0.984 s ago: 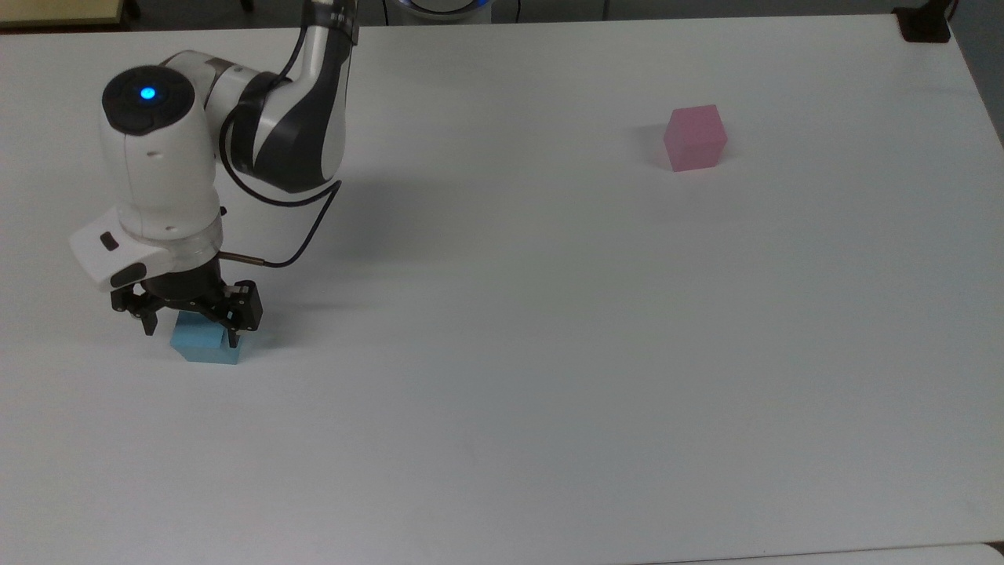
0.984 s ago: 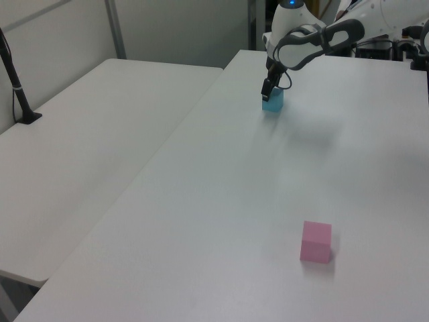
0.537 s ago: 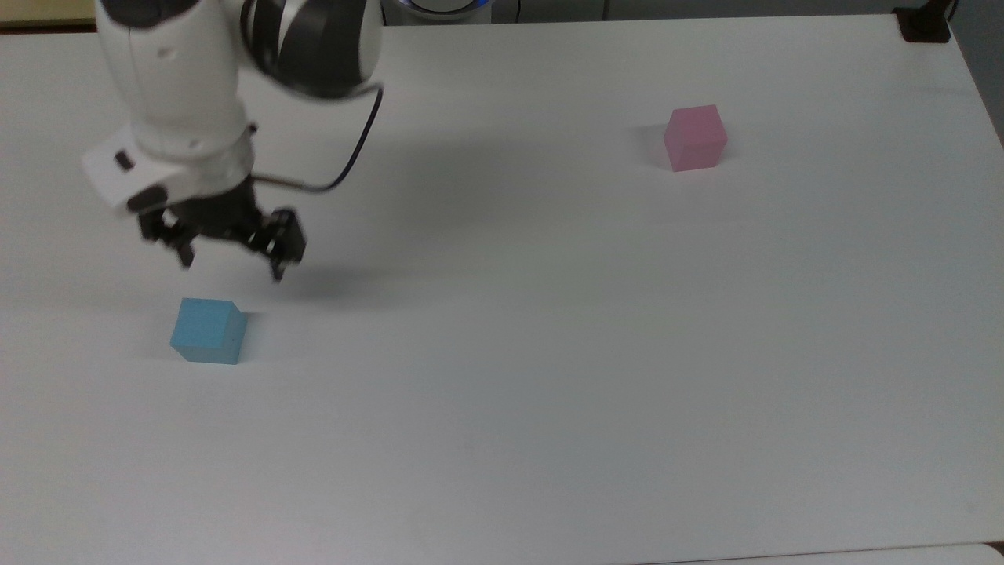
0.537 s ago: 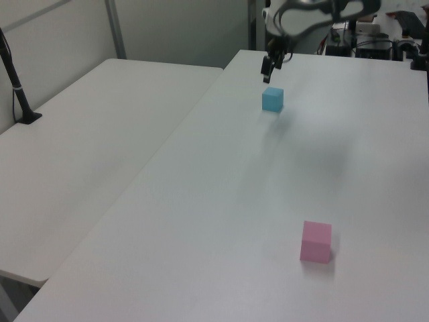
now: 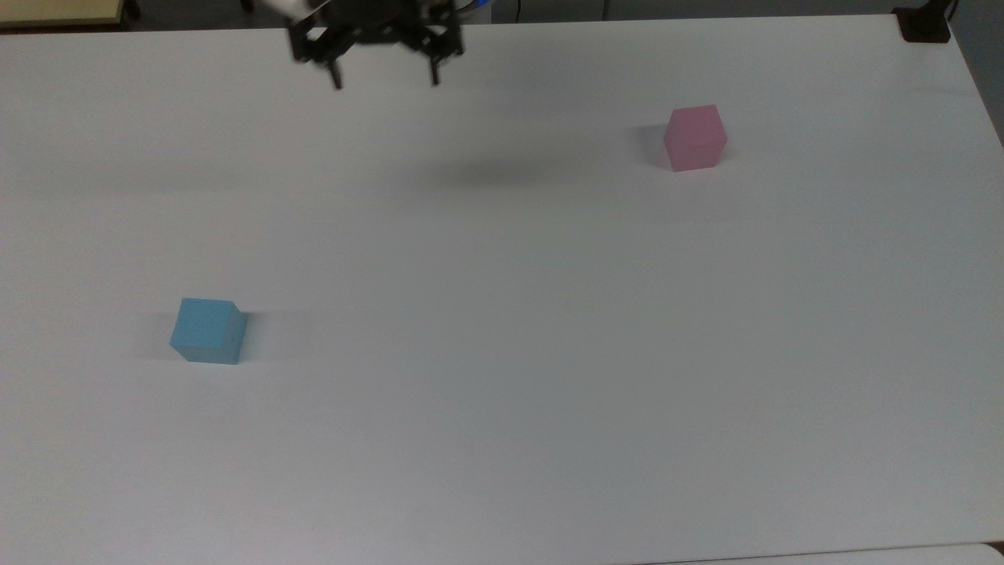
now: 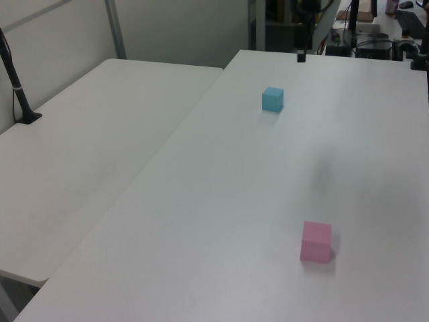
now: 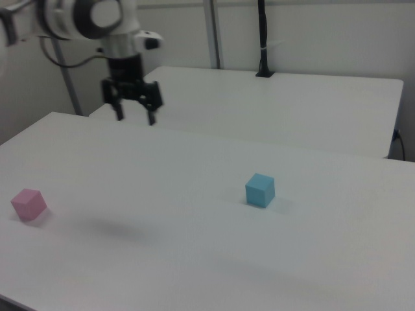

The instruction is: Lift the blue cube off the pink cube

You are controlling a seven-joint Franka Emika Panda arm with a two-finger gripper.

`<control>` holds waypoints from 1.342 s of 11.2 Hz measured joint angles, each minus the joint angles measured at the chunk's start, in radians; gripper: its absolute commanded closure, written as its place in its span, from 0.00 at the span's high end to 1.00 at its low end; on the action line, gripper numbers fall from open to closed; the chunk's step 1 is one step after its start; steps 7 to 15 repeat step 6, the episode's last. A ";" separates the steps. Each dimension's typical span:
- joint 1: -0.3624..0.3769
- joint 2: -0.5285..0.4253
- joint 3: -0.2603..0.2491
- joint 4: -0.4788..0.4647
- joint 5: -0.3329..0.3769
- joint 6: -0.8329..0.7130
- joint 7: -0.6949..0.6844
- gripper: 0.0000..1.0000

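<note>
The blue cube (image 5: pixel 207 330) rests flat on the tabletop (image 5: pixel 502 392), toward the top view's left edge and well clear of the near edge. The pink cube (image 5: pixel 695 137) stands well apart from it, near the top view's far right corner; the two do not touch, so the separation the task requires appears complete.

The gripper (image 5: pixel 384 77) hangs high above the far edge of the tabletop, between the two cubes but much farther back, with its jaws spread wide and nothing held (the right view (image 7: pixel 134 118) shows both fingers apart and empty).

Remaining step, as judged: retreat. Keep the jaws apart and travel at height, so no finger sweeps either cube.

Open room is ample: the centre and near edge are bare, and neither cube sits close enough to an edge to risk falling.
</note>
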 measured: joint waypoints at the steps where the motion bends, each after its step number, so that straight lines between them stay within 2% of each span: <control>1: 0.000 -0.029 0.023 -0.025 0.000 -0.006 0.012 1.00; 3: -0.001 -0.070 0.045 -0.074 0.000 -0.007 0.039 1.00; 6: -0.006 -0.092 0.050 -0.115 0.000 -0.007 0.064 1.00; 15: -0.006 -0.092 0.050 -0.115 0.000 -0.007 0.064 1.00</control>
